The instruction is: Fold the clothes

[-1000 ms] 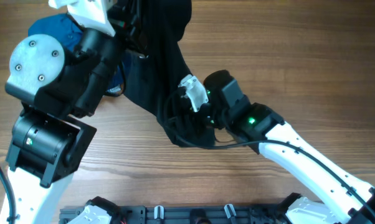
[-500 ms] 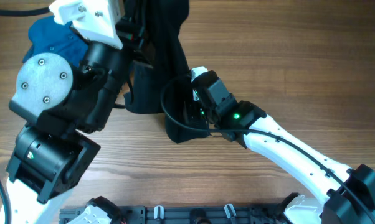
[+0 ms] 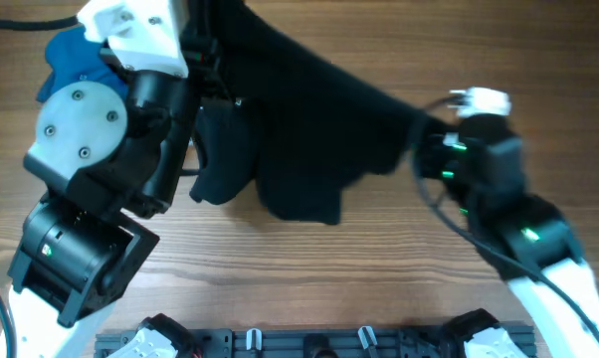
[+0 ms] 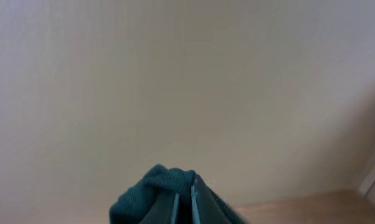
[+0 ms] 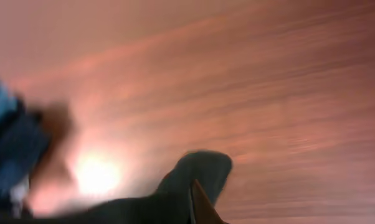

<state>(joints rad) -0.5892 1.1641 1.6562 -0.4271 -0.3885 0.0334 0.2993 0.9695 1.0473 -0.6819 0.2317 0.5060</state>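
The clothes, a black shirt (image 3: 309, 139), hang stretched in the air between my two grippers, and the lower folds droop onto the wooden table (image 3: 399, 259). My right gripper (image 3: 425, 149) is shut on the shirt's right edge; in the blurred right wrist view dark cloth (image 5: 197, 171) wraps its fingertip (image 5: 197, 199). My left gripper (image 4: 185, 190) is shut on a bunched fold of the shirt (image 4: 153, 190) and faces a pale wall. From overhead its jaws are out of the picture, past the top edge near the arm's white housing (image 3: 135, 35) at the top left.
A bright blue garment (image 3: 69, 55) lies at the far left behind the left arm, and shows as a blue blur (image 5: 13, 146) in the right wrist view. A dark rack (image 3: 309, 343) runs along the table's near edge. The bulky left arm (image 3: 91, 169) covers the left side.
My right gripper shut on the shirt near the table's middle and swung right and away, pulling the hanging cloth out into a wide span. The left arm shifted only slightly.
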